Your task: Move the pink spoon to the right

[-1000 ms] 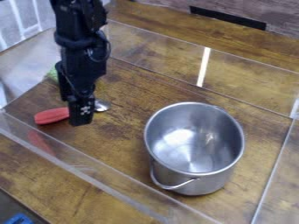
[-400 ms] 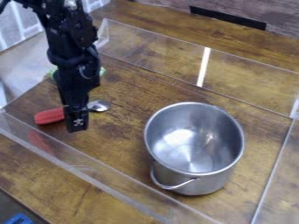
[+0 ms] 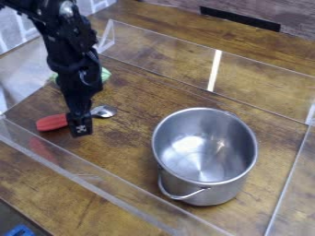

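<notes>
Taking the steel pot (image 3: 205, 153) as our landmark, we begin far to its left, where the pink spoon (image 3: 53, 122) lies flat on the wooden table (image 3: 147, 88). We see its pinkish-red handle pointing away from the pot, and its small shiny bowl lies on the side nearer the pot, peeking out beside the arm. Directly over the middle of the spoon we find the gripper (image 3: 80, 127), pointing steeply down from the black arm that reaches in from the upper left. We judge its jaws to be spread wide, with nothing clamped between them; whether the fingertips touch the spoon we cannot tell. Behind the arm, farther from the pot, we glimpse a bit of a green thing (image 3: 101, 74). The pot itself stands upright and empty, its handle hanging down at its near side. Behind the pot, a clear plastic wall (image 3: 246, 69) borders the table.
</notes>
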Robot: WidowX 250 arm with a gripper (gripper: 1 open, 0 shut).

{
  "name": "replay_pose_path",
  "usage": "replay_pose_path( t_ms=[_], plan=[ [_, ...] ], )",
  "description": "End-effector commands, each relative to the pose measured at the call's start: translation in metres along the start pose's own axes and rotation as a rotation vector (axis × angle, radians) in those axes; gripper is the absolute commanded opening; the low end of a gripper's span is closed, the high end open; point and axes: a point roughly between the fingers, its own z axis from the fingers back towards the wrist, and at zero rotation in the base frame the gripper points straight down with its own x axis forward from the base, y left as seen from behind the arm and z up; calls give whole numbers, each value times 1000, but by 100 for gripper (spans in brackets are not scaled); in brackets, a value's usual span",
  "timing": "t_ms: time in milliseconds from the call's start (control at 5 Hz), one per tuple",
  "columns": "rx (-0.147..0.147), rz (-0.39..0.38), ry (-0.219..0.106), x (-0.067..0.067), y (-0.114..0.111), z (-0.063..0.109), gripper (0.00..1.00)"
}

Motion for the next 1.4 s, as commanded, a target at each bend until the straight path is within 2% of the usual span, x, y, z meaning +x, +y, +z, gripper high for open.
replay_pose_path(
  t_ms=[0,600,800,1000,1200],
  plan=[
    [32,14,-35,0,11,-1,100],
    [39,-5,-77,1,16,-14,100],
    [40,-4,-87,1,17,-16,0],
    [39,-5,-93,2,18,-17,100],
    [28,-1,-91,3,17,-17,0]
  ],
)
